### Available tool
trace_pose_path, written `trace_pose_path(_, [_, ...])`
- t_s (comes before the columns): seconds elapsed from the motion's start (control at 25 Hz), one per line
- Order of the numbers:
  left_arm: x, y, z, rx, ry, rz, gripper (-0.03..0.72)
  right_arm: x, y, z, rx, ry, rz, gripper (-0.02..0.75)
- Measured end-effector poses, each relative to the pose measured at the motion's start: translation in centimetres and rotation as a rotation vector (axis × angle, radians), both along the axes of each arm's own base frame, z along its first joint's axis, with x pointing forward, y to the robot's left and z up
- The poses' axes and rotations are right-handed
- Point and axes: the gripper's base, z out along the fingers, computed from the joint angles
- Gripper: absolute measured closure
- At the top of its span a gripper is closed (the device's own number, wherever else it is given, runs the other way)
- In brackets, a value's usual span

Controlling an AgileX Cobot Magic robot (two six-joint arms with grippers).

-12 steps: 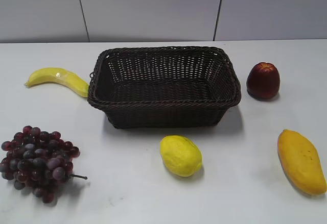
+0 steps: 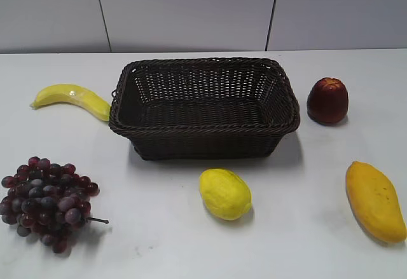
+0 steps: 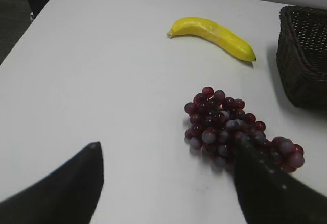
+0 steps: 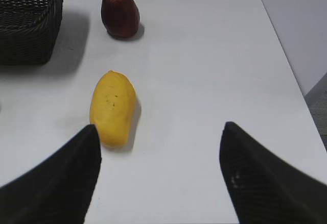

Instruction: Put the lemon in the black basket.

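Note:
The bright yellow lemon (image 2: 225, 194) lies on the white table in front of the black basket (image 2: 203, 128), a little right of its middle, in the exterior view. The basket is empty; its corner shows in the left wrist view (image 3: 304, 55) and in the right wrist view (image 4: 30, 22). Neither arm shows in the exterior view. My left gripper (image 3: 166, 147) is open and empty above the table beside the grapes. My right gripper (image 4: 159, 127) is open and empty above the table next to the mango. The lemon is out of both wrist views.
A banana (image 2: 71, 98) lies left of the basket. Purple grapes (image 2: 46, 201) lie at the front left. A dark red apple (image 2: 327, 100) stands right of the basket. An orange-yellow mango (image 2: 375, 200) lies at the front right. The table's edges show in both wrist views.

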Motion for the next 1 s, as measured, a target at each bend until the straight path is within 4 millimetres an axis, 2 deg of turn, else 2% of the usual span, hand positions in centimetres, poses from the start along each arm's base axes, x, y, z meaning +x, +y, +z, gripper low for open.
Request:
trace_pose_path(0.2, [0.2,-0.1,0.4,-0.007,-0.016,-0.003,0.087,0.0,0.0,0.0,0.000,0.000,0.000,0.148])
trace_pose_path(0.36, [2.6,-0.5,2.4,-0.066,-0.047,-0.029,0.087,0.0,0.0,0.0,0.000,0.000,0.000,0.148])
trace_pose_path(0.68, [11.0,-2.6,5.1,-0.234,0.036,-0.219,0.090,0.0,0.0,0.0,0.000,0.000,0.000,0.148])
trace_pose_path(0.84, [15.1,-3.8,6.0,-0.321,0.109,-0.341,0.092,0.0,0.0,0.0,0.000,0.000,0.000,0.148])
trace_pose_path(1.0, [18.3,-5.3,6.2,-0.353,0.175,-0.442,0.095,0.0,0.0,0.0,0.000,0.000,0.000,0.148])
